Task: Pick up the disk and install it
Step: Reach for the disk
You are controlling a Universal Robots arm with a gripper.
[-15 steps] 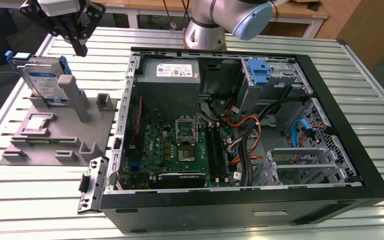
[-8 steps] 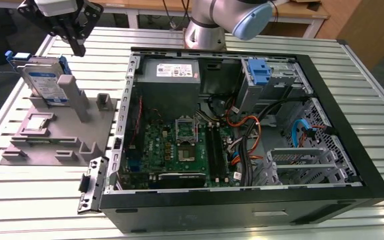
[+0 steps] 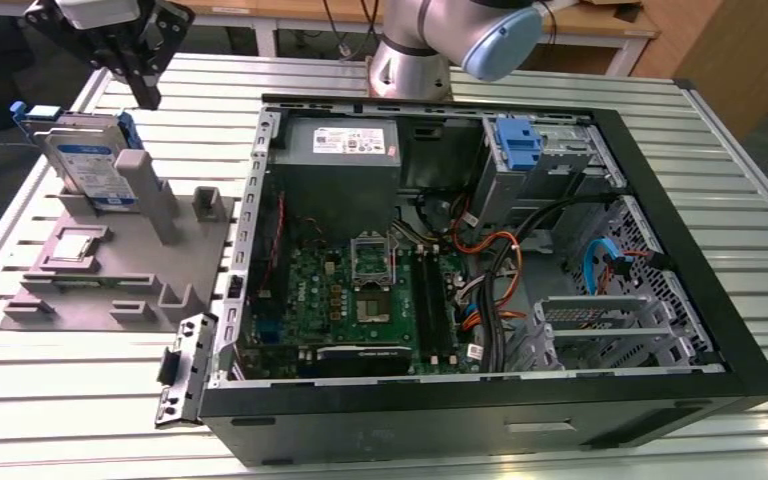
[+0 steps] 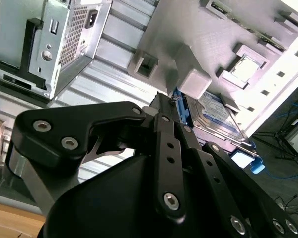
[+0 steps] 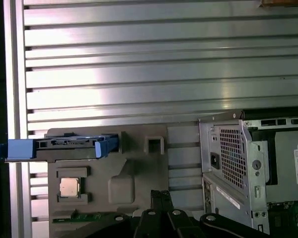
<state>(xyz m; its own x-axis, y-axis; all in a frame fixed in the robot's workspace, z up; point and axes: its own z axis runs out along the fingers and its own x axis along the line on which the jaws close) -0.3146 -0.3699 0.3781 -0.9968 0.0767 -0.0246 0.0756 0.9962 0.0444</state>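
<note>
The disk point(image 3: 87, 160) stands on edge in a slot at the far end of the grey fixture point(image 3: 131, 285), at the exterior view's left. It is a silver drive with a white-and-blue label in a blue carrier. My gripper point(image 3: 148, 98) hangs just above and beyond it, shut, with nothing between its fingers and apart from the disk. In the first wrist view the disk's blue carrier edge point(image 5: 64, 148) lies across the fixture's far end, away from the gripper point(image 5: 161, 195). In the second wrist view the labelled face of the disk point(image 4: 216, 116) shows just past the gripper point(image 4: 170, 100).
An open computer case point(image 3: 704, 300) fills the middle and the exterior view's right, with a grey power supply point(image 3: 344, 142) and a blue bracket point(image 3: 520, 145) in the drive bay. The fixture also holds a processor point(image 3: 75, 245). The arm's base point(image 3: 411, 60) stands behind the case.
</note>
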